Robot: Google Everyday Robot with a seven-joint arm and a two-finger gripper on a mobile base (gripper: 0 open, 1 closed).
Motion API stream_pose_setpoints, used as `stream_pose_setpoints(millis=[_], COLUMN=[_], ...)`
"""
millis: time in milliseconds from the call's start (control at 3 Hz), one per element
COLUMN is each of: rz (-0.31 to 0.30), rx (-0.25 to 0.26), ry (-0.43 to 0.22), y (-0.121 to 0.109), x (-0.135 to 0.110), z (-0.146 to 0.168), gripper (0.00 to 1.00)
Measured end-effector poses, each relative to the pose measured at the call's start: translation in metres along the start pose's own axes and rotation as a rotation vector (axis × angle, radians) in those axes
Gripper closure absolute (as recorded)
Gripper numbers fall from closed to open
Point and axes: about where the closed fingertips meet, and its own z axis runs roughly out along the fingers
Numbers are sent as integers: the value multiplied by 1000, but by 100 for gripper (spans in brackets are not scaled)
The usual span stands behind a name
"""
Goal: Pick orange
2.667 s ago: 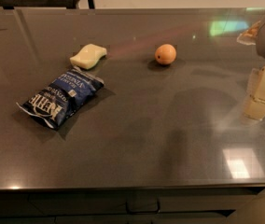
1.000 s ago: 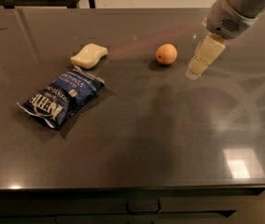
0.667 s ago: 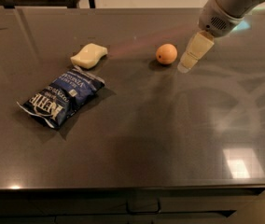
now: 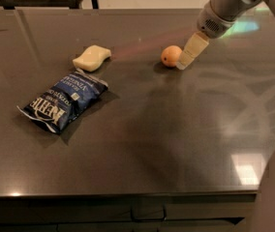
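Note:
The orange [image 4: 171, 56] is a small round fruit lying on the dark table [image 4: 166, 139], in its far middle part. My gripper [image 4: 185, 61] reaches down from the upper right on the grey arm [image 4: 224, 8], and its pale tip is right beside the orange's right side, still well above the table surface. I cannot tell whether it touches the orange. The orange rests on the table and is not held.
A pale yellow curvy sponge [image 4: 92, 58] lies to the left of the orange. A blue chip bag [image 4: 64, 100] lies in front of the sponge, at the left. The table's front edge [image 4: 128, 195] runs along the bottom.
The arm has swung in from the right side of the table toward the orange and lowered. The gripper tip is now right beside the orange. The orange, sponge and bag have not moved.

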Motion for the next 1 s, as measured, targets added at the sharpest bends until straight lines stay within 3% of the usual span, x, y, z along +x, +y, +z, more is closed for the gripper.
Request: stream_pose_setpoints(millis=[333, 1000], rz=[23, 53], rx=[-15, -82], ry=[-2, -30], y=[-10, -4], x=[-9, -26], z=[20, 45], gripper=[0, 0])
